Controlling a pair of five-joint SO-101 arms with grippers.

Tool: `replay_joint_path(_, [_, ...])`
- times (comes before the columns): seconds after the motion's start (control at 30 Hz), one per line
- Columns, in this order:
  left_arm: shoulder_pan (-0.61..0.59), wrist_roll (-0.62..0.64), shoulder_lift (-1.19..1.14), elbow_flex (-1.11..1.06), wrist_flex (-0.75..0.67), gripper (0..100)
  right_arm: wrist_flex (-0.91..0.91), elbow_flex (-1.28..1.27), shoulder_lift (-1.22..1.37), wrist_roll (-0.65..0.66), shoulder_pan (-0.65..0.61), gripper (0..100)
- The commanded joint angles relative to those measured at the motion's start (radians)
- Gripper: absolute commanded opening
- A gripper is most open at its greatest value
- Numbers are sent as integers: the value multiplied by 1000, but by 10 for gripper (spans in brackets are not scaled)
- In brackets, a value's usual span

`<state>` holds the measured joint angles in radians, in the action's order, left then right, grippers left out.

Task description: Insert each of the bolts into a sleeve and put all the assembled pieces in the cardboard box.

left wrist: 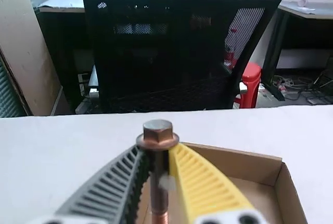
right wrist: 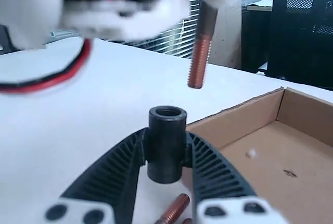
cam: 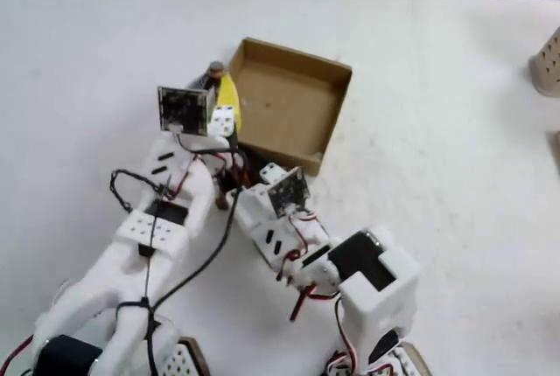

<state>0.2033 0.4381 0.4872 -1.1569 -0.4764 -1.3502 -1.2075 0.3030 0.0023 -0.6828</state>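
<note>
The left arm (cam: 149, 236) stretches from the near left corner of the white table (cam: 455, 175) toward its middle. The left gripper (left wrist: 157, 148) has its grey and yellow fingers pressed together on a copper-coloured bolt (left wrist: 157, 133), which they pinch by the shank just under its hexagonal flanged head. The bolt stands upright, head on top and threaded end down, held in the air just outside the left corner of the cardboard box (cam: 297, 54). Just right of it, the right arm (cam: 350, 271) comes up from the near edge, and the right gripper (right wrist: 166, 146) clamps its two black ribbed fingers on a black sleeve (right wrist: 166, 130), one finger on each side. The sleeve stands upright with its threaded bore facing up, close beside the near left wall of the box. The hanging bolt's threaded tip is above the sleeve's mouth and a little off to one side, apart from it. A second copper bolt (right wrist: 174, 211) lies on the table below the sleeve, close to the box wall. The box is open, shallow and brown, and sits near the middle of the table, turned at an angle to its edges. A pale perforated object (cam: 547, 66) stands at the right edge of the table.
</note>
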Motion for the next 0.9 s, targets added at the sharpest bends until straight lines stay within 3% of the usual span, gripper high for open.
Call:
replay_joint_path(0.0, [-10, -11, 35, 43, -37, 24, -19, 89, 22, 18, 36, 16])
replay_joint_path(0.87, [-4, -6, 42, 34, 15, 24, -18, 229, 133, 23, 51, 16])
